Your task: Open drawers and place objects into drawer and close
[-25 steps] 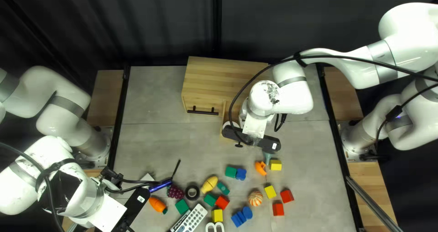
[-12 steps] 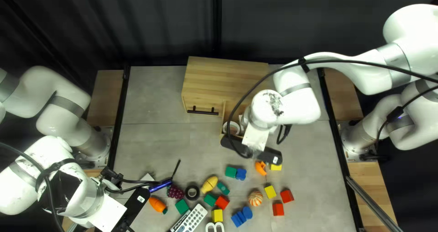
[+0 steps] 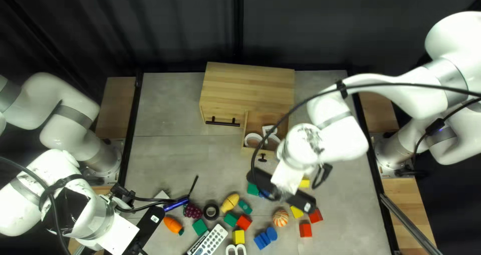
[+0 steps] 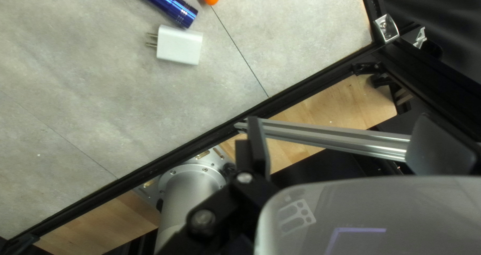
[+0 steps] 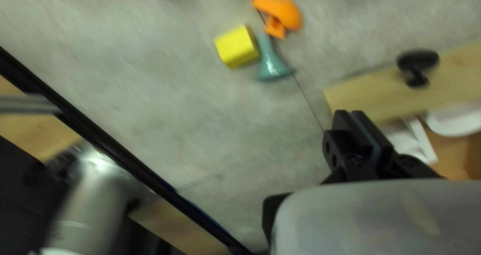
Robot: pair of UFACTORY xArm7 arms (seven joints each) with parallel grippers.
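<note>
Right gripper [image 5: 352,115], clenched on nothing, has drawn back from the open pale-wood drawer [image 5: 371,92], baring white rounded pieces [image 3: 253,140] inside, toward 1 yellow block [image 5: 235,47] touching 1 teal flared piece [image 5: 272,64] on the grey tabletop [image 3: 170,159], so another pickup seems likelier than closing.

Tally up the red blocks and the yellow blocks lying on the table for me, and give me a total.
Red blocks: 3
Yellow blocks: 3, two partly covered in the top left view
Total: 6
</note>
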